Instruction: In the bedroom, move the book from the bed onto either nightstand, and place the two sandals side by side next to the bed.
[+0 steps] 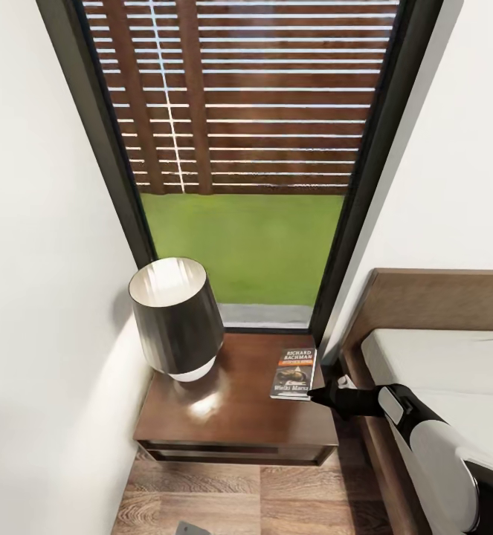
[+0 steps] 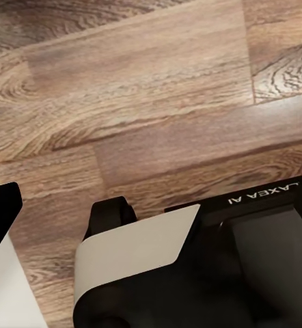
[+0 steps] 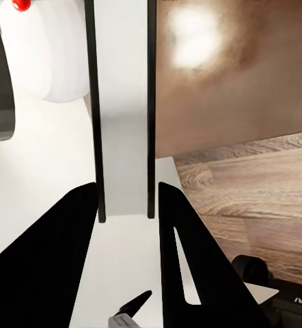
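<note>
Right hand (image 1: 314,394) clamped on book's (image 1: 294,374) edge, book flat on nightstand (image 1: 231,416) (beside lamp (image 1: 176,319)), left hand unseen.

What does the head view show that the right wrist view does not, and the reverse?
Head view: the window with lawn and wooden blinds, the bed, and the book cover's lettering. Right wrist view: the book's page edge, running between the right gripper fingers. Both: the book, the nightstand top, the plank floor.
</note>
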### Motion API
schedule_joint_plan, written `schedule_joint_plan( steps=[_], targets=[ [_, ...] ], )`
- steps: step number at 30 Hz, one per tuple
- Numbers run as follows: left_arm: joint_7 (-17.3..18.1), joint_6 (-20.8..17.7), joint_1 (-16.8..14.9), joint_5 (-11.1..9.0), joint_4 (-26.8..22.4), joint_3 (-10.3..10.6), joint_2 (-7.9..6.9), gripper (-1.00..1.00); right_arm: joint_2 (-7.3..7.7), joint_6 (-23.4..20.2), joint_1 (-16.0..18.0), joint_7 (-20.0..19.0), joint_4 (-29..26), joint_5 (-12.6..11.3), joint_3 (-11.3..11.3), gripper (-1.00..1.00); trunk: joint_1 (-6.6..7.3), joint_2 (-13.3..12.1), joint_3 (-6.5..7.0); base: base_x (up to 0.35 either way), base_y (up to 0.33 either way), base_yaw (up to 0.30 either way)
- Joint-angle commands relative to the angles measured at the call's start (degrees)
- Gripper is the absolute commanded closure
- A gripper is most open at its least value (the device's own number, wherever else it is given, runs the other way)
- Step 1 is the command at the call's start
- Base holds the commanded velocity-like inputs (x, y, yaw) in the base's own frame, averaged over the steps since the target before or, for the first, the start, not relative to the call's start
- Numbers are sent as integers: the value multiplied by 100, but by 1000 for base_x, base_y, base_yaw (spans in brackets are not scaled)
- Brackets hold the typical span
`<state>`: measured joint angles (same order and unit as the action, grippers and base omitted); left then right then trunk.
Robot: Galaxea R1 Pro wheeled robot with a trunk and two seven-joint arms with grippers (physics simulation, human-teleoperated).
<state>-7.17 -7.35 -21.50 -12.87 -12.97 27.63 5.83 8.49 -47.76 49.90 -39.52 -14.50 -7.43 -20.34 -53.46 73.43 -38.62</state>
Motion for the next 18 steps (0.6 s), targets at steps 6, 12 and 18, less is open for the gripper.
schedule_joint_plan(
  steps=[6,12,18],
  targets=[
    [-32,-30,-3,-58,-12,49,-3,-100,3,-41,2,23,-1,-56,1,100,-22,43,-22,0,0,0],
    [-34,-30,-1,-58,-12,49,-3,-100,3,-41,2,23,-1,-56,2,100,-154,283,-130,0,0,0],
    [-37,-30,-2,-58,-12,49,-3,-100,4,-41,2,23,-1,-57,2,100,-263,484,-220,0,0,0]
  ],
)
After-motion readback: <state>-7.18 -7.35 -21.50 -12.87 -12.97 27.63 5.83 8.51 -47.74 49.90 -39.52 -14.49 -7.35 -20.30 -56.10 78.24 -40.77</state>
